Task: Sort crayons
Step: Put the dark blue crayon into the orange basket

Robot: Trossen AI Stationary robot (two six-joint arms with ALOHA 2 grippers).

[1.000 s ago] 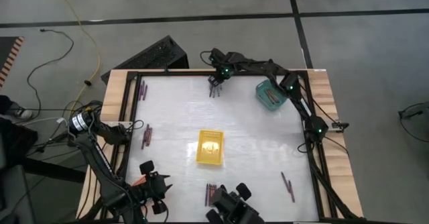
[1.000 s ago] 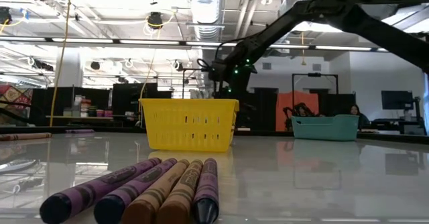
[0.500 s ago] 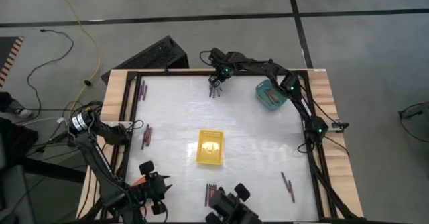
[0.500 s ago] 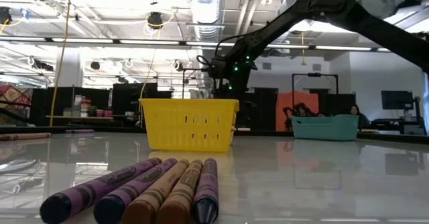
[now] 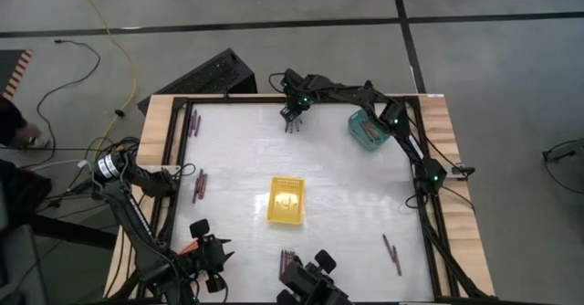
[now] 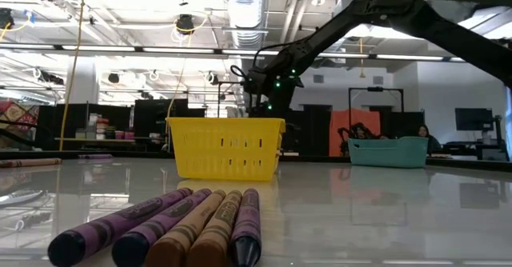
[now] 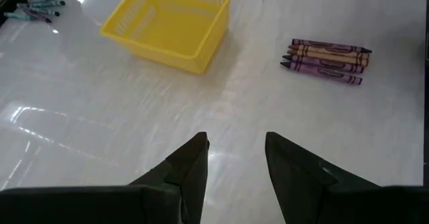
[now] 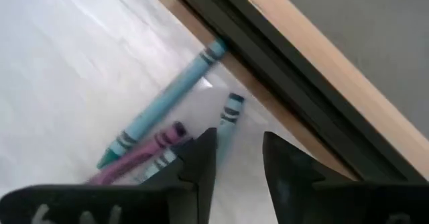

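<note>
My right gripper (image 5: pixel 291 115) is open at the table's far edge, over a small group of crayons (image 5: pixel 290 126). Its wrist view shows a long blue crayon (image 8: pixel 167 96), a shorter blue one (image 8: pixel 228 113) and a purple one (image 8: pixel 144 153) lying flat beside the dark frame rail. The gripper (image 8: pixel 238 147) stands just above them, and one finger covers the short blue crayon's end. My left gripper (image 7: pixel 236 147) is open and empty at the near left (image 5: pixel 208 248). My right gripper comes at the crayons from above, slanting toward the far edge. One fingertip (image 8: pixel 204 150) hides the end of the short blue crayon (image 8: pixel 229 110). I cannot tell whether it touches it. All the crayons lie flat on the table.
A yellow tray (image 5: pixel 286 215) stands mid-table, and a teal tray (image 5: pixel 355 122) holding crayons stands at the far right. Other crayon groups lie at the far left (image 5: pixel 194 120), mid left (image 5: pixel 199 184), near middle (image 5: pixel 285 264) and near right (image 5: pixel 392 253). A raised dark frame (image 5: pixel 173 150) rims the table.
My right gripper has shifted a little toward the table's left edge along the far edge, staying over the crayon group. Its fingers stay open. No crayon has moved.
</note>
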